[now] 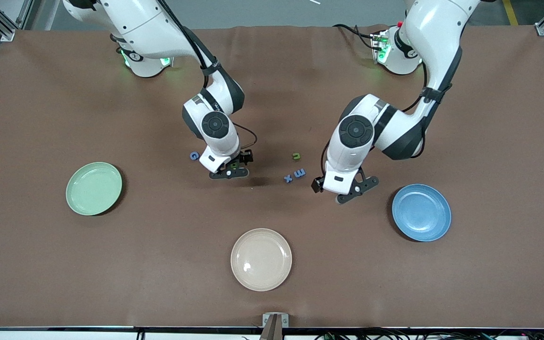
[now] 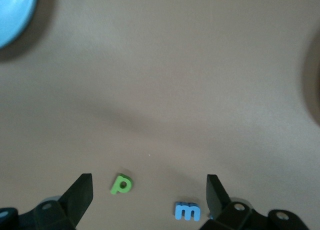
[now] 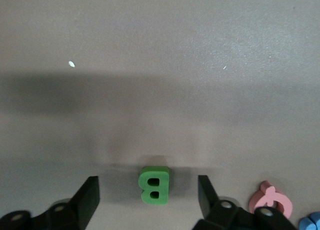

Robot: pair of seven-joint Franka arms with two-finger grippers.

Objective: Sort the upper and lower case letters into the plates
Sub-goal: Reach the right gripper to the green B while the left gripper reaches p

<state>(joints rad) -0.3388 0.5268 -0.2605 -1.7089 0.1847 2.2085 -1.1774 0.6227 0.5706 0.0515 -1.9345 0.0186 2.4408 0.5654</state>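
Observation:
The light green plate point(image 1: 94, 188) lies toward the right arm's end of the table and the blue plate point(image 1: 421, 212) toward the left arm's end; both hold nothing. My right gripper point(image 3: 148, 190) is low over the table, open, with a green B point(image 3: 154, 185) between its fingers and a gap on each side. In the front view the right gripper point(image 1: 233, 167) stands beside a blue G point(image 1: 194, 155). My left gripper point(image 2: 149, 190) is open above a green p point(image 2: 120, 184) and a blue m point(image 2: 187, 210), touching neither. The left gripper point(image 1: 340, 189) hangs beside the blue plate point(image 2: 12, 12).
A cream-beige plate point(image 1: 261, 259) sits nearest the front camera, mid-table. A blue x point(image 1: 288, 178), the blue m point(image 1: 300, 173) and a small green letter point(image 1: 295, 155) lie between the two grippers. A pink letter point(image 3: 270, 200) rests close to the right gripper's finger.

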